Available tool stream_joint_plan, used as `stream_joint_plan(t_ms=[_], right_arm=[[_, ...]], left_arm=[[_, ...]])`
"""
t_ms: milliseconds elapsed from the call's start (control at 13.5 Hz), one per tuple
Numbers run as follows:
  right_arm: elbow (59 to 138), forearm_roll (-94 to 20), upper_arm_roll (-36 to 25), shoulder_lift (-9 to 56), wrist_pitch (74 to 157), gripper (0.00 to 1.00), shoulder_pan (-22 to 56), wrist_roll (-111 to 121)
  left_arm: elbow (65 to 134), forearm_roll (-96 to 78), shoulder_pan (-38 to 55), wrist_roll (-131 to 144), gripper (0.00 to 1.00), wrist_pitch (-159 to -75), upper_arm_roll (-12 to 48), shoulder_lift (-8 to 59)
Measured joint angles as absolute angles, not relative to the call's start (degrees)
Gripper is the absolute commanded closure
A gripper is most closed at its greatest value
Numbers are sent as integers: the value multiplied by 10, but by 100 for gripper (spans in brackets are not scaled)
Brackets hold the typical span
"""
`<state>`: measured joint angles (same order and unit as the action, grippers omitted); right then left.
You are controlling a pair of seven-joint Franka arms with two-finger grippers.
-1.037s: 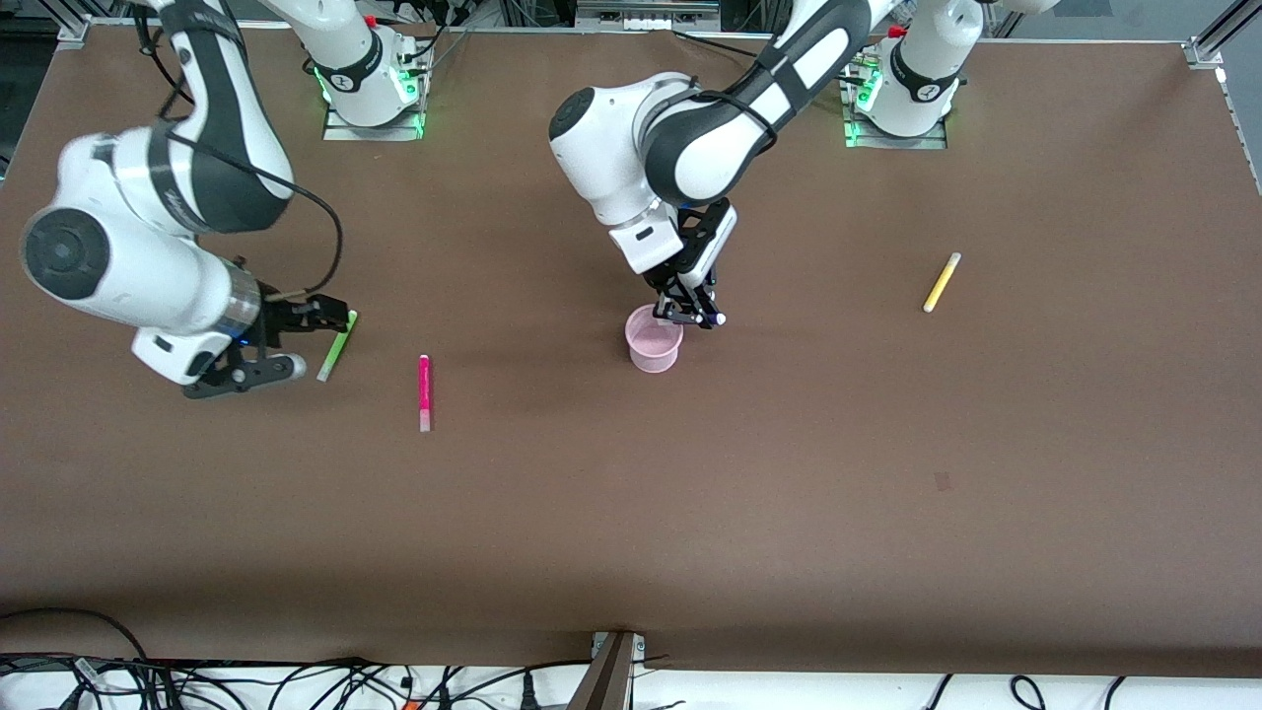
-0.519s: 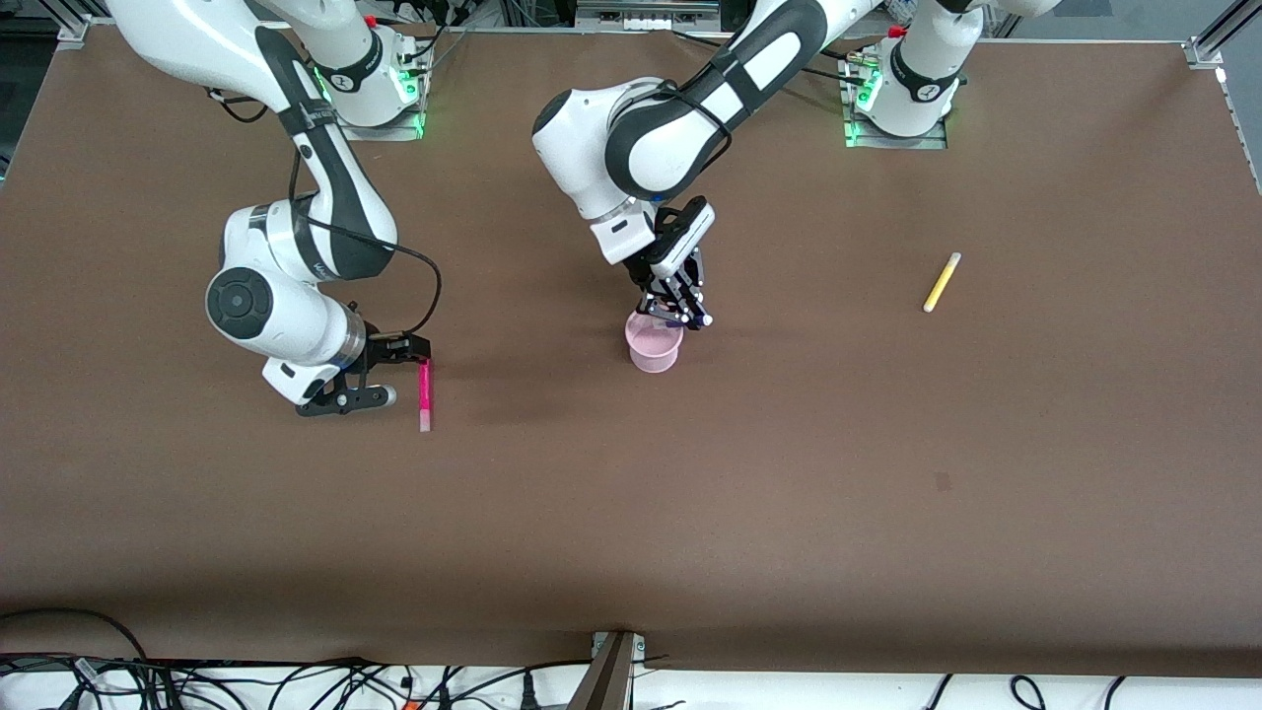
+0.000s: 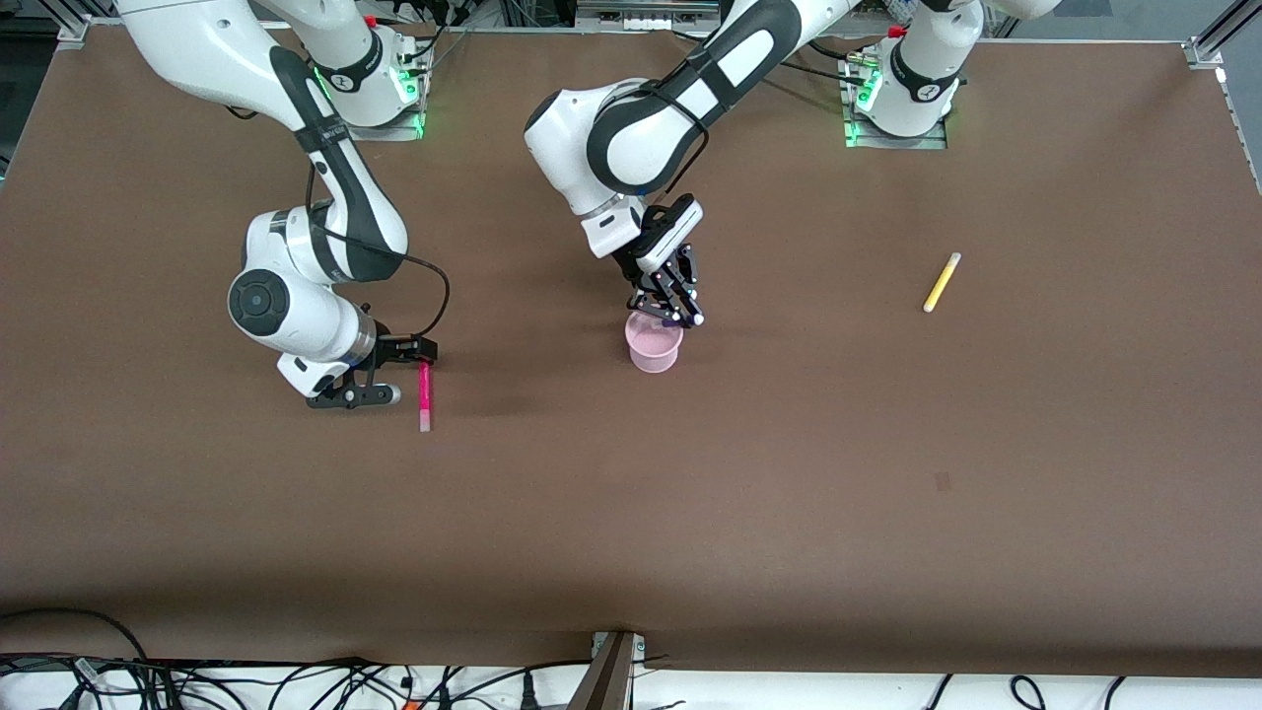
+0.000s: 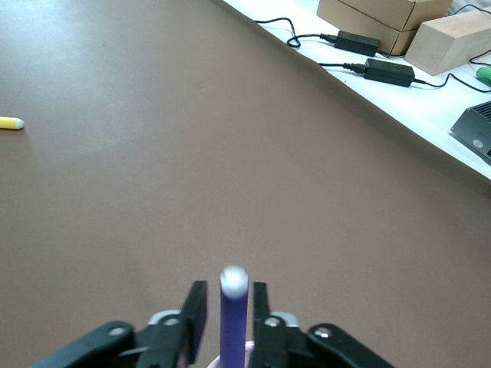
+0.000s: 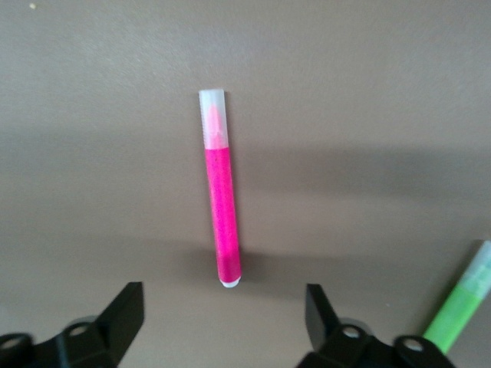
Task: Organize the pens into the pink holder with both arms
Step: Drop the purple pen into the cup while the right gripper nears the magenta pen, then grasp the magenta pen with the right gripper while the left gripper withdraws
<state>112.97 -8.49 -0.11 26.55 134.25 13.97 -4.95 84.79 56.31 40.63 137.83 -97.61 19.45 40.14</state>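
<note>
Right gripper (image 3: 391, 372) low over the table, fingers spread wide, nothing between them. Magenta pen (image 3: 425, 392) lies flat just off its fingertips, clear of both. Lime green pen (image 5: 459, 301) lies beside that gripper; only the right wrist view shows it.

Left gripper (image 3: 680, 307) directly over the pink holder (image 3: 654, 345), purple pen (image 4: 233, 318) upright between its fingers. Fingers sit close on either side of the pen; whether they pinch it or have slackened I cannot tell. Holder's rim just shows under the pen.

Yellow pen (image 3: 942, 282) lies well apart from the left gripper, toward the left arm's end of the table.
</note>
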Motion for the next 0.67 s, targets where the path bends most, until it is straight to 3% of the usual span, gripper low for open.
stream_joint_plan(t_ms=[74,296,370,519,667], right_arm=[[1138,-87,-1,269,1356,25,140,-50],[1153,-87,-1,275,1376,40,140,-50],[1154,-90,-1,276,1377,42,140,-51],[1155,-104,-1,278,1380,46,140,-51],[1156,-109,-1,285,1392,46,140,-51]], left_arm=[[847,563,407,1378,21,-976,193,402],[824,564,406,1363,20,-976,189,401],[807,563,404,1346,18,-975,187,400],[775,537,378,1284,2,-969,186,386],[760,472,330,1182,0,-968,187,356]])
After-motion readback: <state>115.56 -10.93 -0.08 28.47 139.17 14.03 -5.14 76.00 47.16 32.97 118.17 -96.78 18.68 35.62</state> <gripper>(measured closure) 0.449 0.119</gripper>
